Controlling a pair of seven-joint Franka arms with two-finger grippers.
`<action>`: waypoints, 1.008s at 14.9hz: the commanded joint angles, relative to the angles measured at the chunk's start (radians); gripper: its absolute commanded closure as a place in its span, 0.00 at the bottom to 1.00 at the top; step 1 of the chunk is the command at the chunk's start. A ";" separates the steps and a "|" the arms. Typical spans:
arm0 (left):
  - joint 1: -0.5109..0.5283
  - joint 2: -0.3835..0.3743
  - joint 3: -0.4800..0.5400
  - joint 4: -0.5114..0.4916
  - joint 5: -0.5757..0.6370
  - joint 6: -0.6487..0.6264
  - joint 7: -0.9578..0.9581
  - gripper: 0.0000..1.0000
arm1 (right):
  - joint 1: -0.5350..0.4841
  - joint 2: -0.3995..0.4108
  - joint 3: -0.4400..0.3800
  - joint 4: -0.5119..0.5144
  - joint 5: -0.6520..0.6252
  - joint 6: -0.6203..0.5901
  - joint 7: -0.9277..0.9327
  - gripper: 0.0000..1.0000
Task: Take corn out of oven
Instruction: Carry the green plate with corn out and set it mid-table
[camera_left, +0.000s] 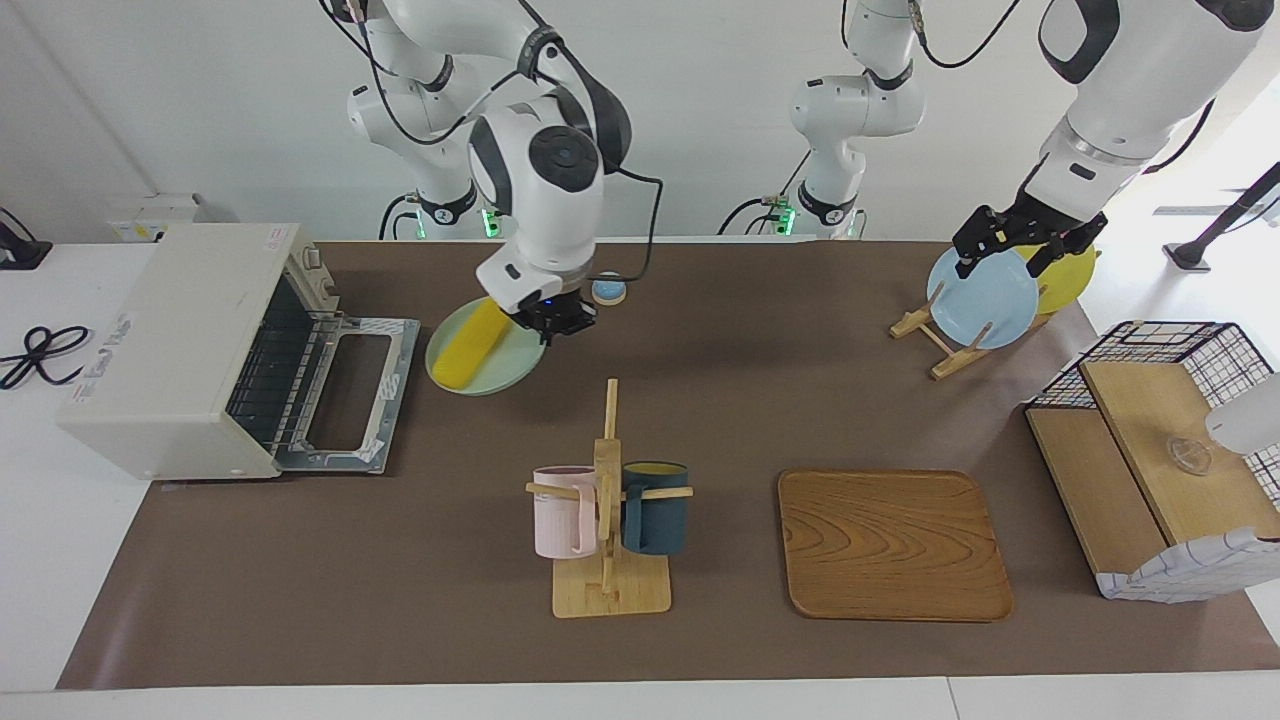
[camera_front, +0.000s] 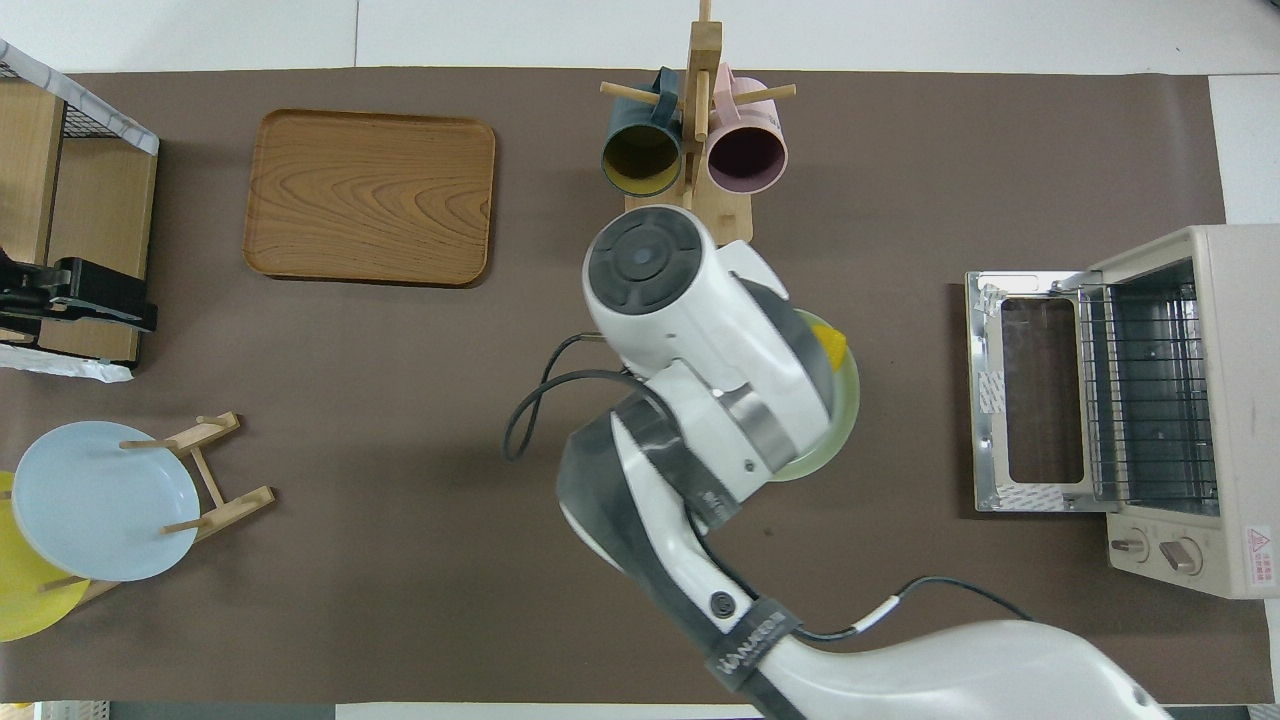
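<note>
I have the corn (camera_left: 474, 343) out of the oven (camera_left: 180, 350); right pincer (camera_left: 556, 326) pinches its green plate (camera_left: 500, 365) at 3 o'clock, unplaced; left pincer (camera_left: 1020, 243) spread, waiting.

From overhead, the right arm's wrist hides the right gripper (camera_left: 553, 322) and most of the pale green plate (camera_front: 845, 400), leaving only a tip of the corn (camera_front: 833, 347) in sight; whether that plate rests on the table or hangs just above it cannot be told. In the same view the yellow plate (camera_front: 20, 600) in the rack toward the left arm's end is cut by the picture's edge and half covered by the blue plate (camera_front: 100, 500). The wire basket (camera_left: 1180, 345) is cut off by the edge in both views.
</note>
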 joint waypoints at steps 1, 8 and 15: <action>0.004 -0.016 -0.001 -0.019 0.018 0.032 0.002 0.00 | 0.056 0.093 -0.002 0.076 0.027 0.081 0.081 1.00; 0.006 -0.018 -0.003 -0.028 0.018 0.052 0.006 0.00 | 0.069 0.082 0.000 -0.087 0.153 0.341 0.152 1.00; 0.004 -0.026 -0.003 -0.045 0.018 0.069 0.012 0.00 | 0.046 0.084 -0.003 -0.044 0.178 0.424 0.103 0.54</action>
